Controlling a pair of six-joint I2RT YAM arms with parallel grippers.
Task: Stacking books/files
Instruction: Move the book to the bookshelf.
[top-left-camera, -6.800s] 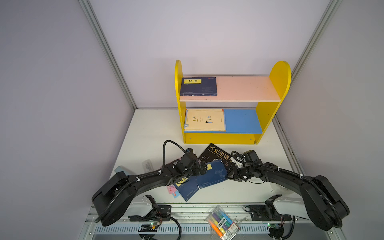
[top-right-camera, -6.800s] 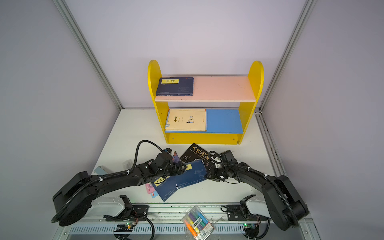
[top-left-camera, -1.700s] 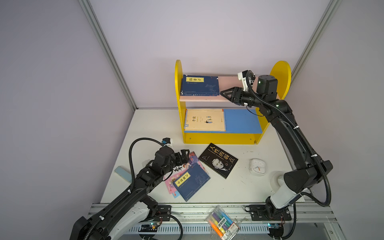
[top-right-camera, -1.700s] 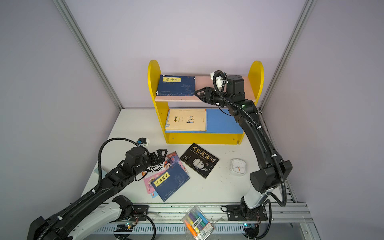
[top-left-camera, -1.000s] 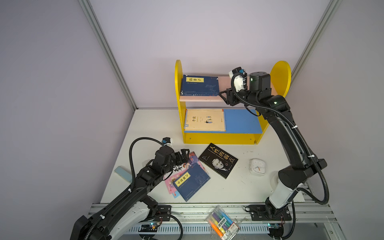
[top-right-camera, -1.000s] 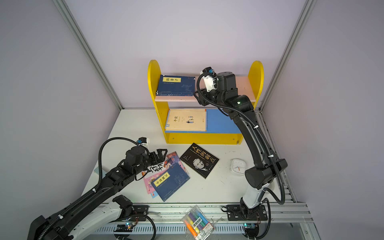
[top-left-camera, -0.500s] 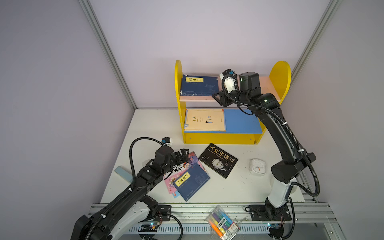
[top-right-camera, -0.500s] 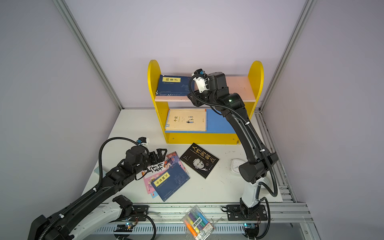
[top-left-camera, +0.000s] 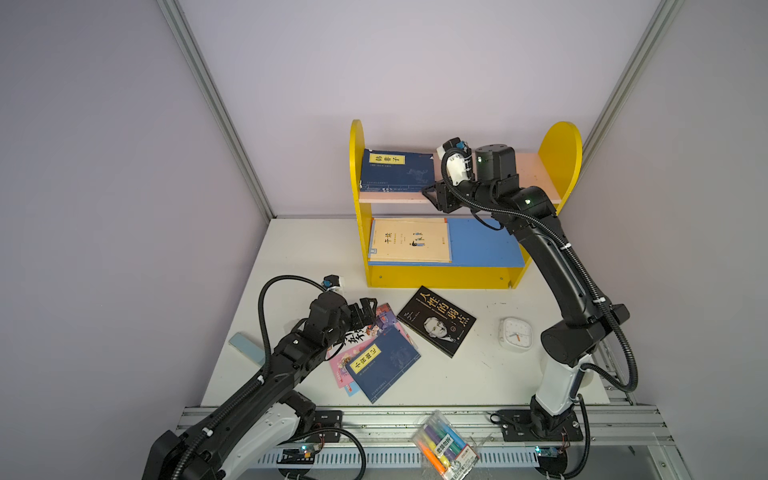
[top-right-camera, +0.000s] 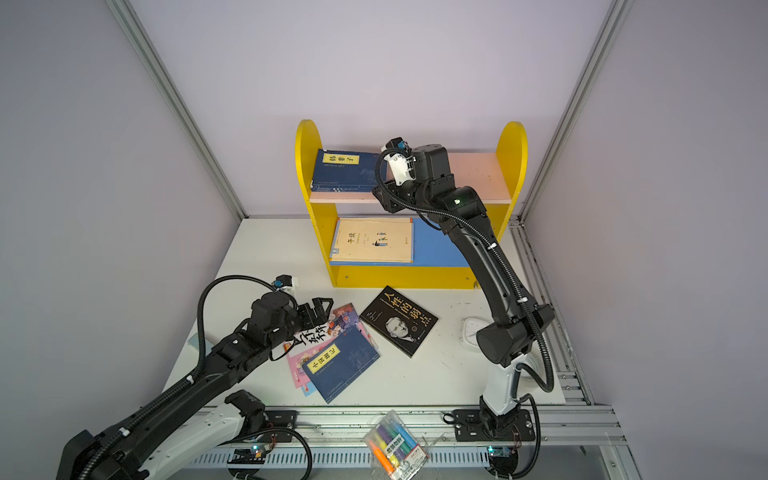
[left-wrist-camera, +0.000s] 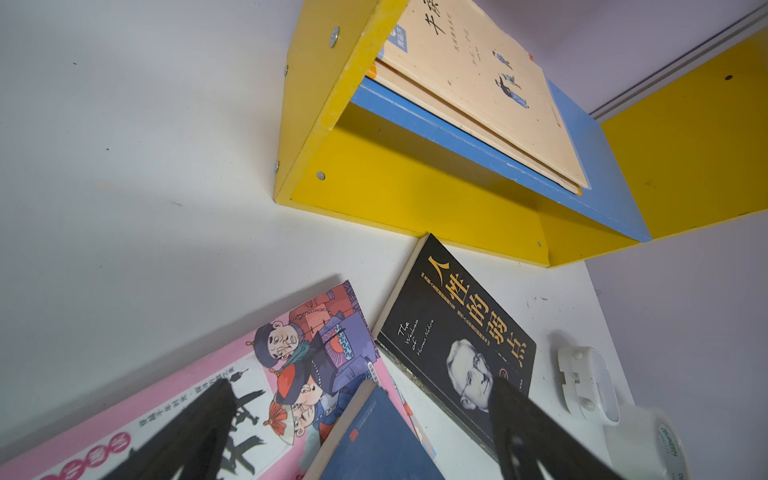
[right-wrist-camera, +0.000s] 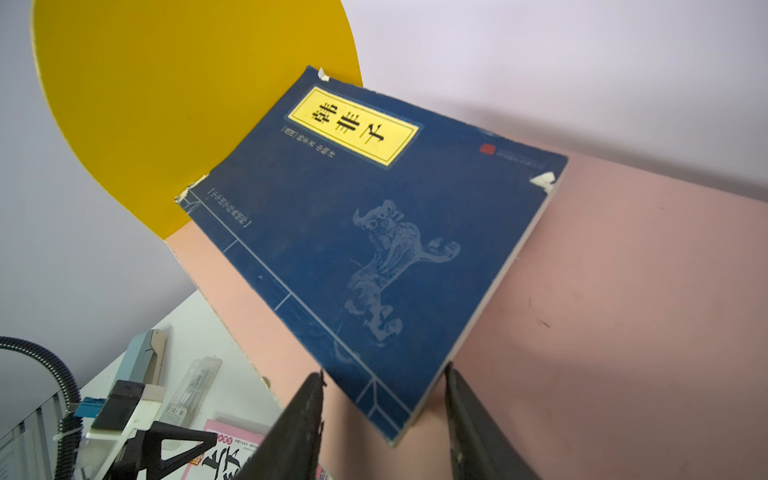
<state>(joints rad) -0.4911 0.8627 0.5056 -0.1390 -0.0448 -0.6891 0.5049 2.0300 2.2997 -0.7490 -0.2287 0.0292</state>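
Note:
A navy book (top-left-camera: 395, 170) with a yellow label lies on the pink top shelf, seen close in the right wrist view (right-wrist-camera: 374, 232). My right gripper (top-left-camera: 428, 193) is open, and its jaws straddle that book's near corner (right-wrist-camera: 384, 370). Cream books (top-left-camera: 409, 241) are stacked on the blue lower shelf. On the table lie a black portrait book (top-left-camera: 436, 320), a second navy book (top-left-camera: 382, 361) and a pink cartoon book (left-wrist-camera: 166, 407) under it. My left gripper (top-left-camera: 365, 307) hangs open over the pink book's top edge (left-wrist-camera: 359, 382), with nothing held.
The yellow shelf unit (top-left-camera: 561, 153) stands at the back of the table. A white clock (top-left-camera: 515, 334) lies to the right of the black book, a pale blue stapler (top-left-camera: 245, 347) at the left edge, and a marker pack (top-left-camera: 444, 444) on the front rail.
My right arm has moved only slightly left at the navy book's corner on the top shelf. The left arm has not moved.

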